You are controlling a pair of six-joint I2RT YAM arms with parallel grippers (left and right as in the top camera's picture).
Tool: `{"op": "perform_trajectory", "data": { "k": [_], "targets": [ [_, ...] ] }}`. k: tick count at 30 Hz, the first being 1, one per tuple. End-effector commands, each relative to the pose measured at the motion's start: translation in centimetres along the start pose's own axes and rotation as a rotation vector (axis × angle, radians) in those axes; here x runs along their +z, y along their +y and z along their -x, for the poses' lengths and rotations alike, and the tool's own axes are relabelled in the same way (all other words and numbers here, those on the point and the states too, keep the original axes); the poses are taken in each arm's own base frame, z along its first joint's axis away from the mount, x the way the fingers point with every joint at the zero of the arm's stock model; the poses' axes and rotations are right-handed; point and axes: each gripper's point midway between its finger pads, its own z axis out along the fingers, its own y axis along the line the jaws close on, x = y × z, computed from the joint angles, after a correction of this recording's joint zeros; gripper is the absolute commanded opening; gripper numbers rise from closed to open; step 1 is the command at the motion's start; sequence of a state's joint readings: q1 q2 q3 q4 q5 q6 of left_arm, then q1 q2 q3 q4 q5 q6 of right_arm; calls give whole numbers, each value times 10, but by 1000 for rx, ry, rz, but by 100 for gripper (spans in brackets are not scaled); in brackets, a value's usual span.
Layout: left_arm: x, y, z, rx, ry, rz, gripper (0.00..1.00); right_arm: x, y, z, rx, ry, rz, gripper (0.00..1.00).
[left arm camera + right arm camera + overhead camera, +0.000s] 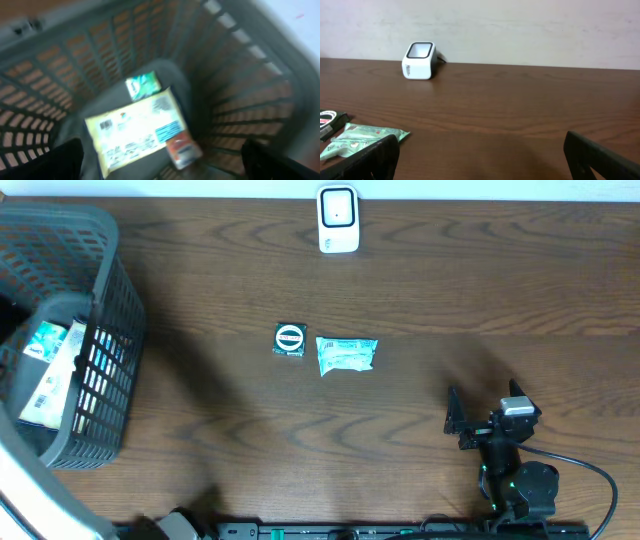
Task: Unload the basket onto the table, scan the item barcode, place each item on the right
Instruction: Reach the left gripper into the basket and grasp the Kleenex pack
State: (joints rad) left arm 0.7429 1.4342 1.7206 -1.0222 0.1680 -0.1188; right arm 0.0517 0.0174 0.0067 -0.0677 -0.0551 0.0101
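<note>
Items on the open desk number two. One is a dark square packet with a white ring on top. The other is a pale green pouch, just beside it at its 3 o'clock with a thin gap between them. Both lie flat near the middle of the desk. One white scanner stands at 12 o'clock from them, by the far edge, well apart from both.

One grey slatted basket sits at 9 o'clock, at the left end of the desk. The left wrist view looks down into it, blurred, and I count three packs on its floor: a flat cream pack, a small green packet at its 12 o'clock, and a small red-and-white one at its 5 o'clock. The left tool hangs above them with its two fingers spread wide, and nothing is between them.

The right tool sits low over the desk at about 4 o'clock from the pouch, well apart from it. It faces the scanner with its two fingers also spread wide and empty.
</note>
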Motion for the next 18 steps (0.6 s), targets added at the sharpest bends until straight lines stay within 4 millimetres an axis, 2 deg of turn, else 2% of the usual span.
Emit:
{"op": "perform_trajectory", "data": {
  "k": [1,4,9,14,18],
  "targets": [
    [27,7,-14,24,106,-63,99,0,3,-1,-5,1,11,99],
    [46,16,-27,77,191,-54,99,0,3,-1,-4,1,12,99],
    [73,4,-44,146,291,-174,99,0,3,-1,-5,1,12,99],
    [104,7,-72,160,432,-214,99,0,3,-1,-5,1,12,99],
    [115,-10,-95,204,528,-378,99,0,3,-1,-4,1,12,99]
  ]
}}
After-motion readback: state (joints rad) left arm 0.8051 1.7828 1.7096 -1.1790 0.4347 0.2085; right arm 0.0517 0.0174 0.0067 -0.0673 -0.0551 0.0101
